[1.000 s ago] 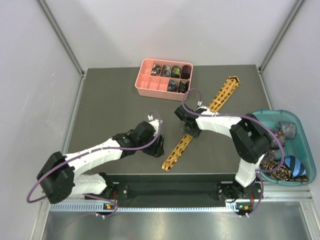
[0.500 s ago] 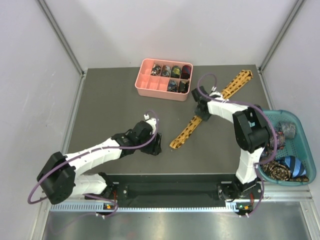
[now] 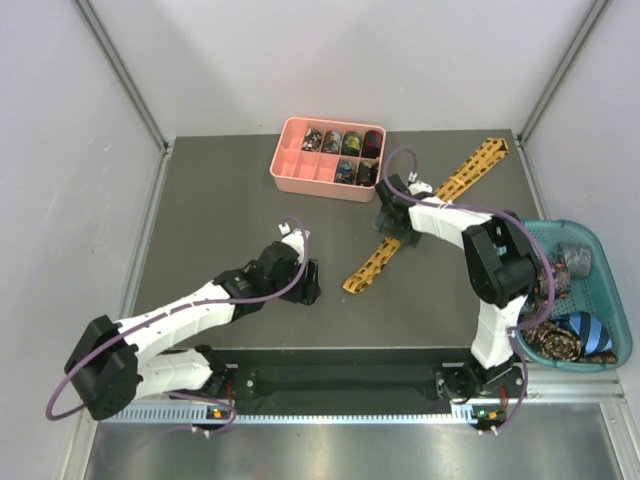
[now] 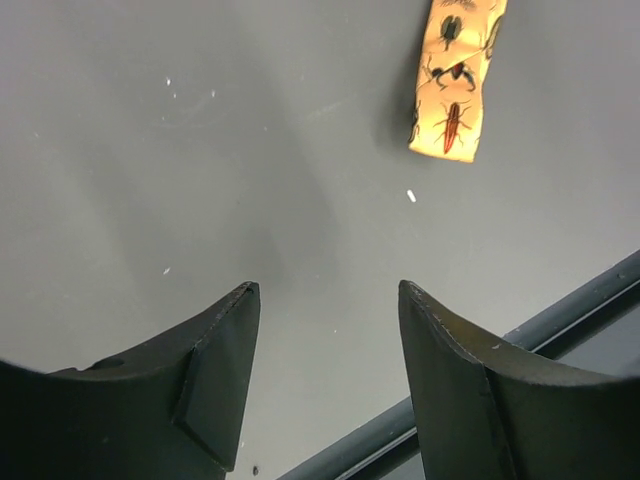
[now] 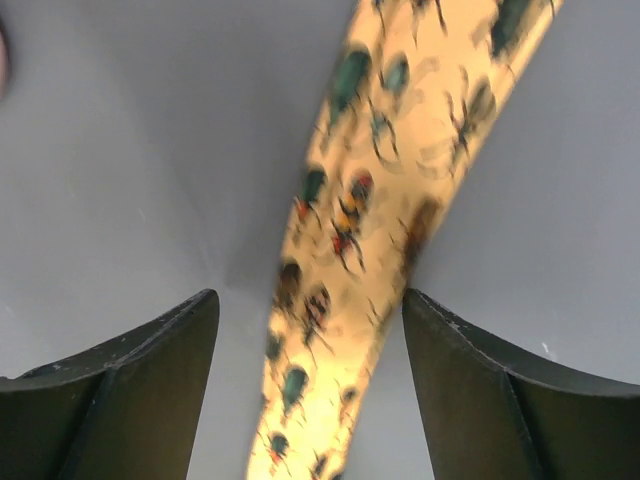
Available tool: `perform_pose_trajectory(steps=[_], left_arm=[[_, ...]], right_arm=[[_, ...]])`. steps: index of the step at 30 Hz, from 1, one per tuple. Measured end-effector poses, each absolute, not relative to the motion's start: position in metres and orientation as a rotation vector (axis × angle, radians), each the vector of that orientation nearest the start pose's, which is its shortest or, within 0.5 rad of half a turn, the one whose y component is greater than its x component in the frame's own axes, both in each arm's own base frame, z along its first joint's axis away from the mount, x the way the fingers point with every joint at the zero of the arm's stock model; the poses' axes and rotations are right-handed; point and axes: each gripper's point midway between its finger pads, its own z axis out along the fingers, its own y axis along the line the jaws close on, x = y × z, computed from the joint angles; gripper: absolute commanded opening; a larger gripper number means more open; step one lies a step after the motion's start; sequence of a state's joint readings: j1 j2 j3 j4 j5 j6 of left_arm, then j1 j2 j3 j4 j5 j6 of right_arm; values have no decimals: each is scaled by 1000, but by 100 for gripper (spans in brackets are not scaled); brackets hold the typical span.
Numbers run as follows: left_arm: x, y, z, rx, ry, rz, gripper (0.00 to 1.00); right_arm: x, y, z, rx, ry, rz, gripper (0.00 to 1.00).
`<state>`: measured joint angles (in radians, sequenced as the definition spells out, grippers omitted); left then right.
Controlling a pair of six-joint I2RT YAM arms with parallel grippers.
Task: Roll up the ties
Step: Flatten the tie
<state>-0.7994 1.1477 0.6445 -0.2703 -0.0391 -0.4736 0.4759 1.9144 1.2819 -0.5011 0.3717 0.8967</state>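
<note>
A dark grey bench fills the floor of a white-walled enclosure. On it we find one golden-yellow tie (image 3: 368,267) laid out flat and unrolled. Its long axis runs on a diagonal. One end lies just ahead and to the right of the left pincer (image 3: 308,285), and the other lies far beyond the right pincer (image 3: 392,228), towards the back right corner.

The right pincer hangs over the tie, nearer its near end, with jaws parted and gripping nothing. In the wrist view the cloth (image 5: 370,230) passes between the two fingers, clear of both, and close up its pattern turns out to be beetles. The left pincer (image 4: 327,290) is likewise open and empty above bare bench. The tie's near end (image 4: 455,80) lies ahead of it and off to the right, apart from its fingers.

We judge the right arm closest to the tie's body and the left arm better placed for the end where a roll would start.

Beyond the right pincer sits a pink tray (image 3: 300,180) holding rolled ties (image 3: 345,143). To its right, a teal basket (image 3: 530,232) holds more ties (image 3: 560,343).

We can read no brand, label or writing anywhere.
</note>
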Motion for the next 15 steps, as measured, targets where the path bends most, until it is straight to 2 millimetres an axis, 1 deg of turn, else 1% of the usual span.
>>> perform_pose_trajectory(steps=[1, 2, 3, 5, 8, 10, 11, 13, 14, 15], left_arm=[[206, -230, 89, 372, 2382, -572, 62], [207, -229, 90, 369, 2373, -576, 62], [207, -229, 90, 367, 2370, -575, 63], [205, -226, 88, 364, 2368, -570, 63], [203, -219, 89, 345, 2348, -561, 63], [202, -215, 97, 325, 2320, -571, 63], [203, -214, 104, 311, 2296, -582, 63], [203, -214, 118, 289, 2248, -616, 63], [203, -214, 125, 282, 2227, -632, 63], [202, -214, 130, 278, 2209, -644, 64]], right_arm=[[387, 167, 29, 629, 2502, -8, 74], [381, 166, 29, 614, 2514, -16, 83], [375, 167, 30, 596, 2525, -23, 86], [363, 166, 36, 541, 2533, -57, 87], [341, 171, 53, 415, 2523, -48, 89], [326, 172, 66, 302, 2511, -12, 87], [318, 175, 74, 234, 2494, 38, 85], [304, 180, 83, 88, 2467, 135, 78], [298, 181, 86, 32, 2454, 174, 67], [293, 183, 89, -38, 2437, 205, 63]])
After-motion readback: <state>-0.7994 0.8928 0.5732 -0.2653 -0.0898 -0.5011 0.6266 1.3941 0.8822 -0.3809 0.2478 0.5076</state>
